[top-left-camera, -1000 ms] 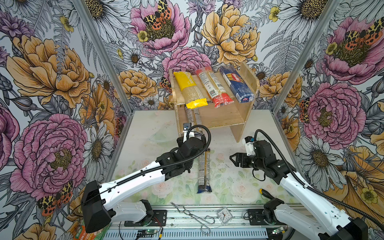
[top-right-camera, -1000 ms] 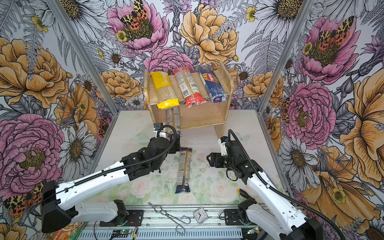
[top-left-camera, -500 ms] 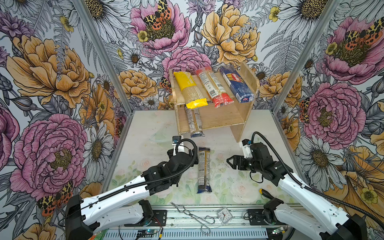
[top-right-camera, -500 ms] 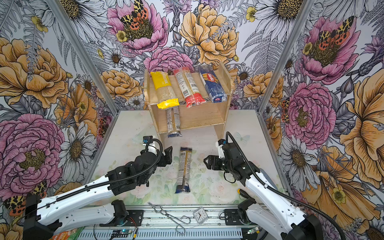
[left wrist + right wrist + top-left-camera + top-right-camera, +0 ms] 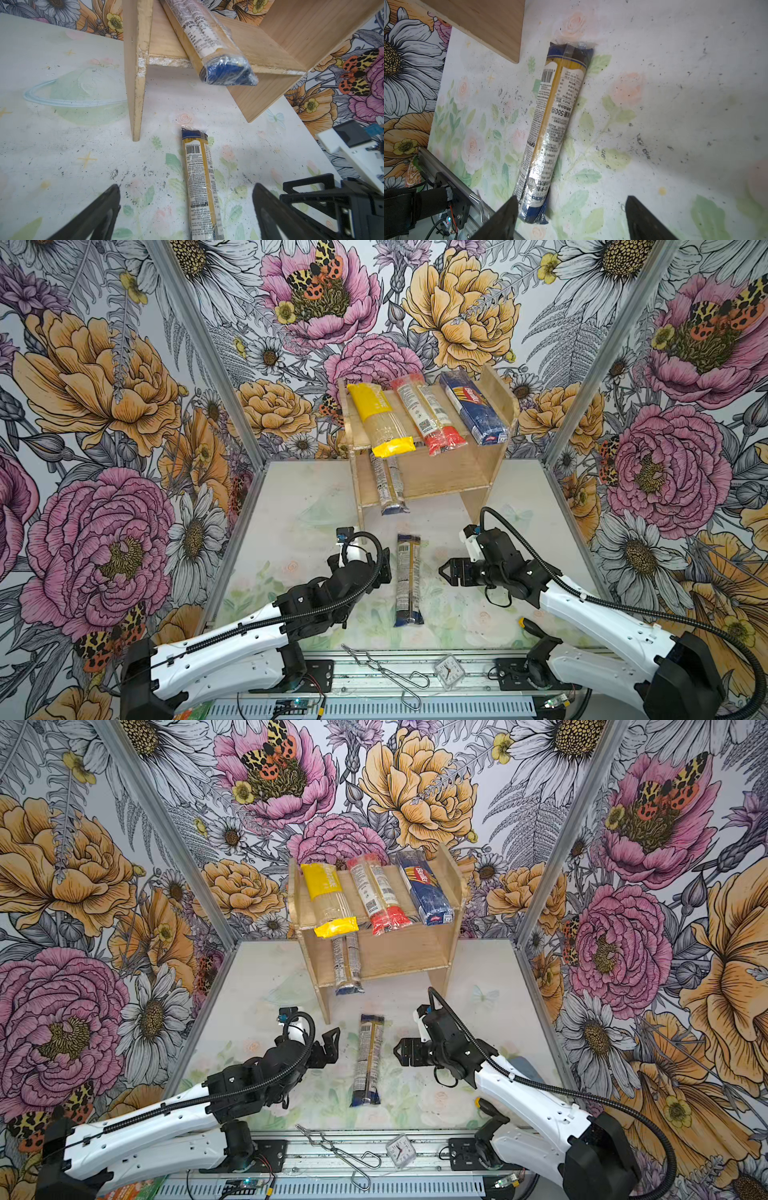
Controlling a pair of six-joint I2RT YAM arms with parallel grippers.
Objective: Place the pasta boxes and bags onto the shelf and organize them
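Left claw [image 5: 332, 1046] and right claw [image 5: 398, 1051] both open, empty, flanking slim clear blue-ended spaghetti pack [image 5: 368, 1060] at tabletop [image 5: 257, 1011] centre. Risk: loading light wooden shelf [image 5: 399, 965] could knock overhanging lower-tier pack [image 5: 348, 965] off.

1. Your white-and-black left arm [image 5: 216, 649] stretches low and forward, and its black left gripper [image 5: 332, 1042] has its jaws spread wide, holding nothing.
2. Your white-and-black right arm [image 5: 602, 618] reaches inward, and its black right gripper [image 5: 444, 572] has its jaws parted, empty.
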